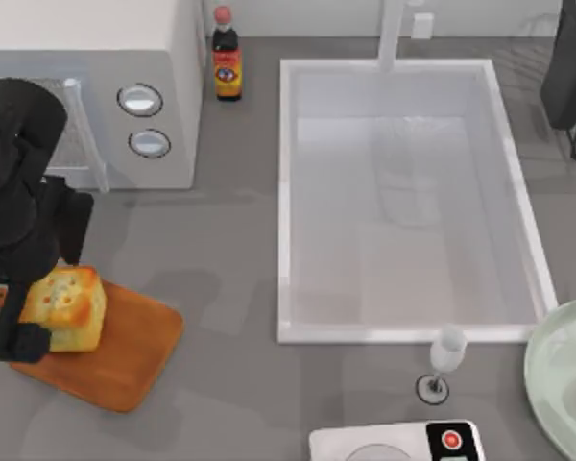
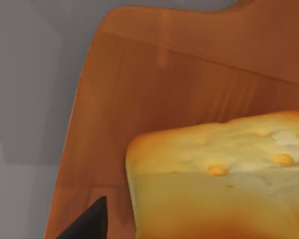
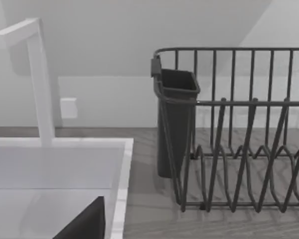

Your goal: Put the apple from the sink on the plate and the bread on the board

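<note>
The left arm is over the board (image 1: 115, 351) at the left side of the table, and the bread (image 1: 65, 307) sits at the board's far-left end with the left gripper (image 1: 19, 317) right at it. The dark gripper parts press against the loaf's left edge in the top view, but whether the fingers are clamped on it or already parted I cannot tell. In the left wrist view the bread (image 2: 224, 184) is close under the camera, its spotted toasted top up, with the wooden board (image 2: 189, 84) spread out beyond it and one dark fingertip (image 2: 89, 224) beside it. So the step in hand looks like the bread placement, at or near release. The next move calls for letting go cleanly and lifting straight away without dragging the loaf off the edge. The sink (image 1: 408, 331) lies in the middle with no red fruit to be seen in its basin, and the plate (image 1: 557, 379) peeks in at the right edge, with a sliver of something pinkish on it. The right wrist view looks past the white faucet (image 3: 40, 79) at a dark dish rack (image 3: 239, 129). On writing: the sauce bottle (image 1: 227, 58) by the microwave (image 1: 86, 86) carries a red and yellow label, too small to read.
</note>
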`<control>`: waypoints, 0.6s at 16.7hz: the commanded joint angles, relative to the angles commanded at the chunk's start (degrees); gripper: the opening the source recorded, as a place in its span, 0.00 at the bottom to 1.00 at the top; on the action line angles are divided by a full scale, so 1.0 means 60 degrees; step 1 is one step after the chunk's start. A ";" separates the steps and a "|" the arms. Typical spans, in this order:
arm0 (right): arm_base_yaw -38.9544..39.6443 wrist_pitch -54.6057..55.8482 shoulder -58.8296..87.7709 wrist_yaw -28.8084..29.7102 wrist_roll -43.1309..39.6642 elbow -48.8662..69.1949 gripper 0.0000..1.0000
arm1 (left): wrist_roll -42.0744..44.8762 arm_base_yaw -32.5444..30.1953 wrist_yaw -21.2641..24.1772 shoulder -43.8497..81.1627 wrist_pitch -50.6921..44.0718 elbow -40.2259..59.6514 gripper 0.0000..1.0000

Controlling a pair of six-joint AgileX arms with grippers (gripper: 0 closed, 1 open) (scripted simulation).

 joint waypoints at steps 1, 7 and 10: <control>0.0000 0.0000 0.0000 0.0000 0.0000 0.0000 1.00 | 0.0421 0.0066 -0.0003 -0.0442 0.0248 -0.0275 1.00; 0.0000 0.0000 0.0000 0.0000 0.0000 0.0000 1.00 | 0.4759 0.0583 0.0040 -0.5015 0.2238 -0.3019 1.00; 0.0000 0.0000 0.0000 0.0000 0.0000 0.0000 1.00 | 0.7747 0.0889 0.0084 -0.8073 0.3399 -0.4813 1.00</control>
